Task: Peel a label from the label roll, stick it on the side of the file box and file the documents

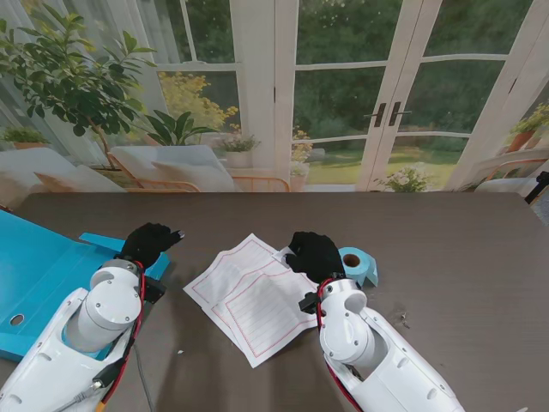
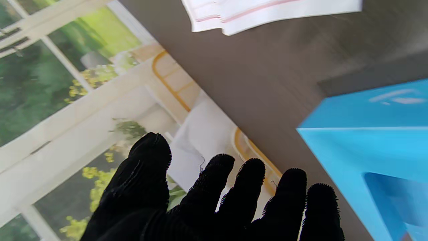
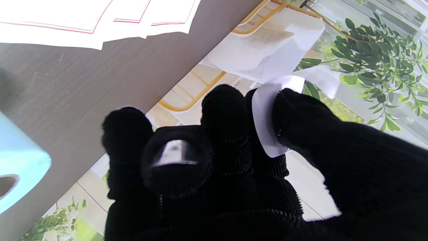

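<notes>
The blue file box (image 1: 39, 275) lies on its side at the table's left, its corner also in the left wrist view as the file box (image 2: 374, 140). My left hand (image 1: 150, 243) moves above the box's right end, fingers spread and empty (image 2: 214, 197). White documents (image 1: 253, 296) with red borders lie fanned at the table's middle. My right hand (image 1: 314, 255) hovers over their right edge, thumb and fingers pinched on a white label (image 3: 267, 117). The light blue label roll (image 1: 358, 264) stands just right of that hand.
A dark wooden table (image 1: 463, 257) stretches away to the right and toward the glass doors. A few small scraps (image 1: 401, 318) lie on it right of my right forearm. Plants and chairs stand beyond the far edge.
</notes>
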`<state>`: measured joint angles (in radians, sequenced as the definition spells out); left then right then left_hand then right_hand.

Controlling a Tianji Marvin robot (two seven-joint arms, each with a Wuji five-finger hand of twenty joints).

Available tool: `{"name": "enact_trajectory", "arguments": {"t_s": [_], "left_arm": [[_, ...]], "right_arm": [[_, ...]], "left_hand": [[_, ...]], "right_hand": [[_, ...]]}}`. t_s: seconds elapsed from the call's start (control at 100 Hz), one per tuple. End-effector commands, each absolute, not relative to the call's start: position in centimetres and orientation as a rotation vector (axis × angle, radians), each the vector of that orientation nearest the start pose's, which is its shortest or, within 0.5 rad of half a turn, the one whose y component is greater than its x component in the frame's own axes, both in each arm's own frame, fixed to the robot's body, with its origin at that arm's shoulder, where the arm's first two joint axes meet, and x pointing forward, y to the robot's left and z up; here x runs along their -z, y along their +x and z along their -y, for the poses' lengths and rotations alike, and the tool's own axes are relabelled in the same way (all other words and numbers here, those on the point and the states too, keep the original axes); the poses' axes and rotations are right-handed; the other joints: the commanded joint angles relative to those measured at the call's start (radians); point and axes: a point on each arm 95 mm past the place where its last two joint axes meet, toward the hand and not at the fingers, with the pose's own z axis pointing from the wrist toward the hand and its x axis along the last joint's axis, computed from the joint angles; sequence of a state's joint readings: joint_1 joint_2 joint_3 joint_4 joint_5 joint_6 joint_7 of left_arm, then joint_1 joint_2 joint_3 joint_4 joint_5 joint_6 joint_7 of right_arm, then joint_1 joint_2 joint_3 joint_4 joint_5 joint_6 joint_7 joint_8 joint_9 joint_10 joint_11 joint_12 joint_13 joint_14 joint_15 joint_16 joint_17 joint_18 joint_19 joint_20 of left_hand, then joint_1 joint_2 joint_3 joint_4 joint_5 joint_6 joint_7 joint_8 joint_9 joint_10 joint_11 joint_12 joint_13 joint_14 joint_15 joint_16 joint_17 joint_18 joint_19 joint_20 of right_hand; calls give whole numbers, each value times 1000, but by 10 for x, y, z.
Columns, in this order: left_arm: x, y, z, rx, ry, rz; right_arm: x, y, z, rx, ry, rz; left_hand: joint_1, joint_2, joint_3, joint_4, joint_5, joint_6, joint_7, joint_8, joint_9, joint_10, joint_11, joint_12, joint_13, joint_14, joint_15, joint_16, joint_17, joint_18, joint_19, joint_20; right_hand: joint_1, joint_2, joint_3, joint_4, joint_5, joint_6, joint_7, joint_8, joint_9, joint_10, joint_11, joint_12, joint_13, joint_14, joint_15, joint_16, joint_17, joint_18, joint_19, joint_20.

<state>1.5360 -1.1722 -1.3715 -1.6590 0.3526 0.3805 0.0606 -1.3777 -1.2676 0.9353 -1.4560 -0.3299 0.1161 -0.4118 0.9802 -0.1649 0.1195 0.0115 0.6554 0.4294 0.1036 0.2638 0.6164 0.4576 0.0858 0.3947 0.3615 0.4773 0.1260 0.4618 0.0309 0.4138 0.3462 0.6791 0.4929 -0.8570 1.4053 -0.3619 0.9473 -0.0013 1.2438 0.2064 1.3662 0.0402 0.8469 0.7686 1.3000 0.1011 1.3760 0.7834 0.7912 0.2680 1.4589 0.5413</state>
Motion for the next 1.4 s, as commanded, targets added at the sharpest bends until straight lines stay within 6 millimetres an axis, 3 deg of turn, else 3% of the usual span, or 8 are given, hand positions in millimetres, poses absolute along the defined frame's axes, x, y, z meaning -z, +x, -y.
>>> {"name": "enact_trajectory", "arguments": {"t_s": [0.0, 0.28, 0.48, 0.63, 1.07, 1.2, 1.29, 1.39], "left_arm": [[293, 433, -70, 1504, -1975, -693], [312, 447, -99, 1360, -2030, -617], [327, 446, -105, 1304, -2077, -562], [337, 442, -107, 1255, -2109, -521], [356, 431, -113, 1105, -2182, -543], [362, 430, -113, 1083, -2219, -534], [366, 429, -113, 1077, -2243, -519], [369, 429, -112, 1074, -2251, -515]], "right_arm": [[322, 422, -103, 2502, -2226, 1093], [323, 422, -99, 2489, -2231, 1105], [325, 422, -97, 2480, -2246, 1098], [327, 421, -97, 2471, -2250, 1100], [333, 421, -99, 2458, -2259, 1093], [334, 422, -99, 2456, -2260, 1095], [334, 422, -99, 2456, -2264, 1091], [334, 423, -99, 2457, -2266, 1089]], "left_hand": [[-7, 41, -26, 4, -37, -8, -21, -14, -43, -24, -3, -19, -37, -23, -33, -18, 2, -38, -61, 12], [-20, 44, -43, 4, -100, -12, -52, -54, -99, -54, -20, -68, -78, -39, -49, -62, -27, -60, -133, 36], [-21, 36, -40, 7, -50, 55, -16, -50, -22, 24, 15, -35, 17, 13, 8, -19, 50, -25, -96, 69], [-38, 24, -14, 3, 68, 103, 93, 73, 125, 80, 65, 69, 135, 83, 116, 112, 134, 50, -38, 174], [-63, 40, -28, -6, 138, 82, 198, 196, 258, 67, 185, 329, 213, 134, 449, 304, 197, 106, 175, 520], [-55, 37, -18, -5, 163, 75, 240, 219, 300, 58, 233, 404, 256, 143, 538, 347, 90, 101, 652, 305], [14, 27, 77, 5, 188, 56, 313, 256, 351, 35, 313, 486, 313, 140, 649, 402, 122, 114, 822, 275], [157, -97, 209, -51, 160, 6, 540, 323, 421, -32, 463, 647, 433, 87, 868, 486, 244, 130, 984, 322]], "right_hand": [[25, 0, 89, -23, 4, -18, 15, 22, 71, 20, 1, 20, 14, -49, 16, 5, 285, -7, 24, 13], [26, 0, 89, -23, 2, -16, 15, 21, 69, 21, 0, 22, 13, -45, 14, 4, 283, -6, 22, 15], [27, 0, 89, -22, 2, -16, 15, 21, 67, 23, 0, 23, 13, -42, 13, 3, 282, -4, 21, 16], [26, 0, 88, -23, 2, -16, 15, 20, 67, 23, 0, 23, 13, -41, 14, 3, 281, -4, 20, 17], [28, 1, 88, -22, -1, -12, 16, 19, 63, 26, 1, 24, 13, -36, 14, 1, 277, 0, 19, 21], [29, 1, 88, -23, -2, -13, 16, 19, 63, 26, 1, 24, 13, -36, 14, 1, 277, 0, 18, 21], [29, 1, 88, -22, -2, -12, 17, 19, 61, 26, 1, 24, 13, -35, 14, 1, 275, 1, 18, 22], [30, 1, 88, -22, -2, -11, 17, 19, 61, 27, 1, 24, 13, -35, 14, 1, 275, 2, 18, 23]]}}
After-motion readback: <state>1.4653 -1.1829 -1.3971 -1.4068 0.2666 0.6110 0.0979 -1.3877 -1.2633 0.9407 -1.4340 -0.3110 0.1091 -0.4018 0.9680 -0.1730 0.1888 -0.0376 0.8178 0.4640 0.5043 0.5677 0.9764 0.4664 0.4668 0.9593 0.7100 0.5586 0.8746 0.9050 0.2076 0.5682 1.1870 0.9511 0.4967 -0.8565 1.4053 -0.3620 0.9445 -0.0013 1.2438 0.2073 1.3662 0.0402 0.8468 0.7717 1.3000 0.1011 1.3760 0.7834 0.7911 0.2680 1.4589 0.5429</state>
